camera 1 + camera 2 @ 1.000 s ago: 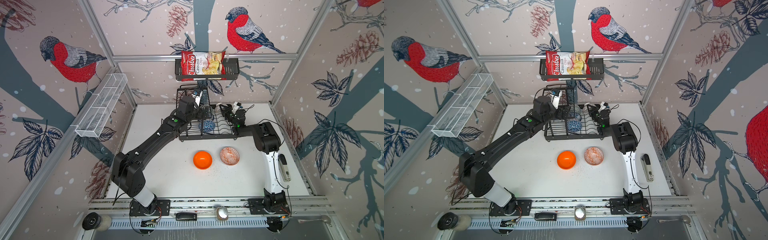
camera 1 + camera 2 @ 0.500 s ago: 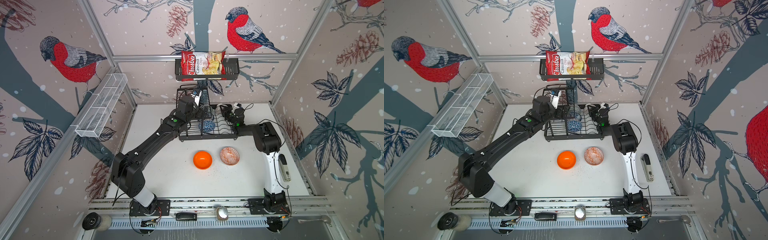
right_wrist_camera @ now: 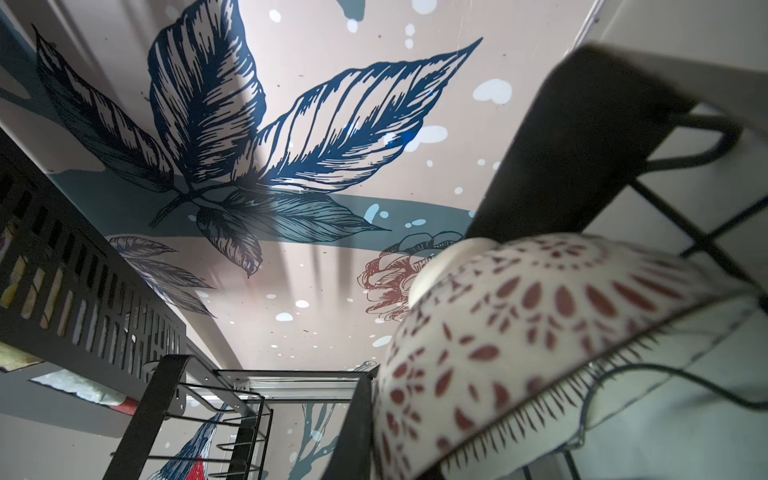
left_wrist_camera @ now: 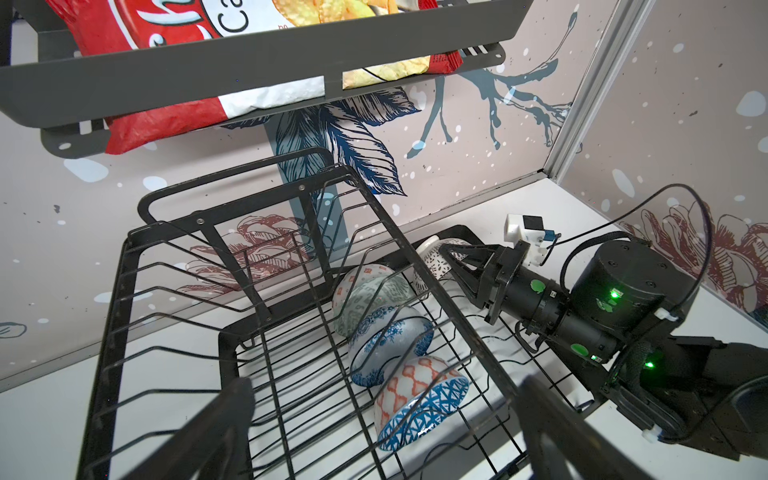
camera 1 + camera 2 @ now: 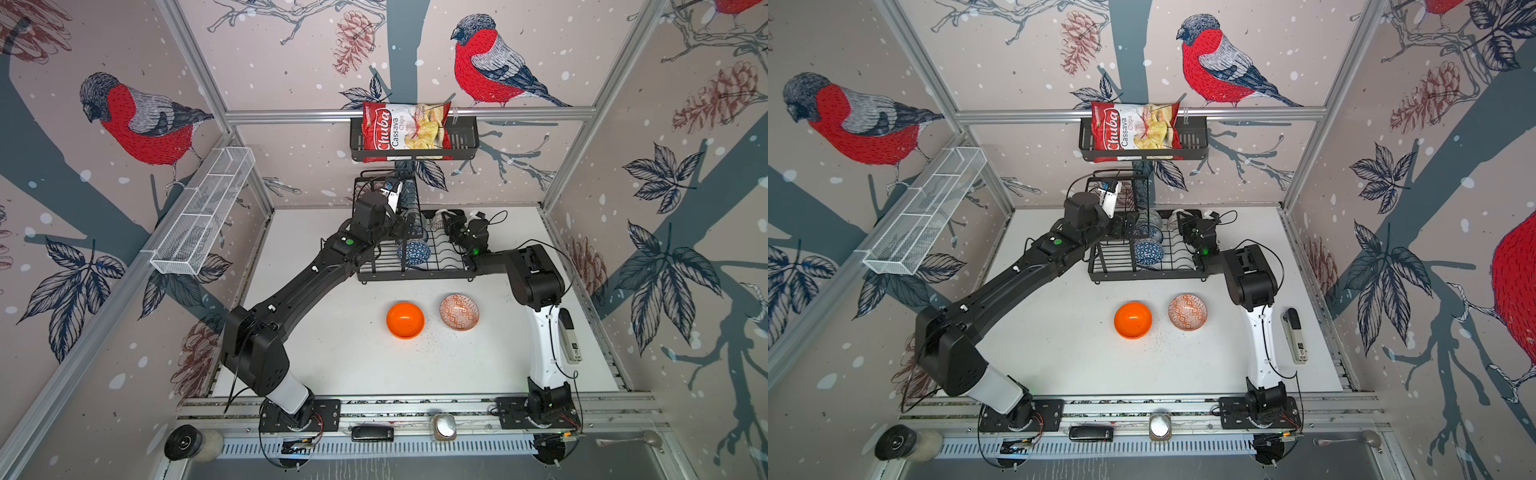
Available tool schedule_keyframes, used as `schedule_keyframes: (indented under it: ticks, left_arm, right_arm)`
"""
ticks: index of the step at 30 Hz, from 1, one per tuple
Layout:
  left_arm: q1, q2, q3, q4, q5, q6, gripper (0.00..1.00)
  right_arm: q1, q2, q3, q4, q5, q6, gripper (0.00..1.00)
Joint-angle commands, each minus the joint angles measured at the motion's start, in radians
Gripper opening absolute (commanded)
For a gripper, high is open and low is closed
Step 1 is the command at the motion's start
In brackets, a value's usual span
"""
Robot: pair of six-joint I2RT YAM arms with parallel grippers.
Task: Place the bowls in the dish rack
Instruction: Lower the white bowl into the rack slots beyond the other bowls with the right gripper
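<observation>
The black wire dish rack (image 5: 411, 272) (image 5: 1142, 275) stands at the back of the table. Three patterned bowls (image 4: 390, 340) stand on edge in its base, the nearest one blue in both top views (image 5: 413, 253) (image 5: 1148, 252). My right gripper (image 5: 446, 220) (image 4: 444, 253) is shut on the rim of the white bowl with dark-red petals (image 4: 432, 255) (image 3: 540, 332) at the rack's back right. My left gripper (image 4: 386, 436) (image 5: 405, 226) hangs open over the rack's raised shelf, holding nothing. A plain orange bowl (image 5: 405, 320) (image 5: 1133, 320) and an orange-red patterned bowl (image 5: 459, 312) (image 5: 1187, 312) sit upright on the table in front of the rack.
A black slatted basket with a chips bag (image 5: 413, 139) hangs on the back wall just above the rack. A long white mesh basket (image 5: 203, 220) is fixed to the left wall. A grey stapler-like device (image 5: 569, 336) lies by the right wall.
The right gripper with the white bowl has shifted very slightly inside the rack. The left arm and the bowls on the table have not moved.
</observation>
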Motion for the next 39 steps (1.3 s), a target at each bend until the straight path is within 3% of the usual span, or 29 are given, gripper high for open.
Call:
schedule_keyframes:
  ticks: [1,24,39]
  left_arm:
    - [0.002,-0.007,0.0,0.036,-0.003,-0.011,0.98]
    - [0.001,-0.004,-0.001,0.036,0.0,-0.015,0.98]
    - [0.002,-0.006,0.0,0.038,0.002,-0.016,0.98]
  right_arm:
    - [0.006,-0.005,-0.006,-0.077,0.0,0.024,0.14]
    - [0.002,-0.023,0.001,-0.075,0.005,0.003,0.31]
    - [-0.015,-0.013,0.029,-0.056,-0.013,-0.008,0.35]
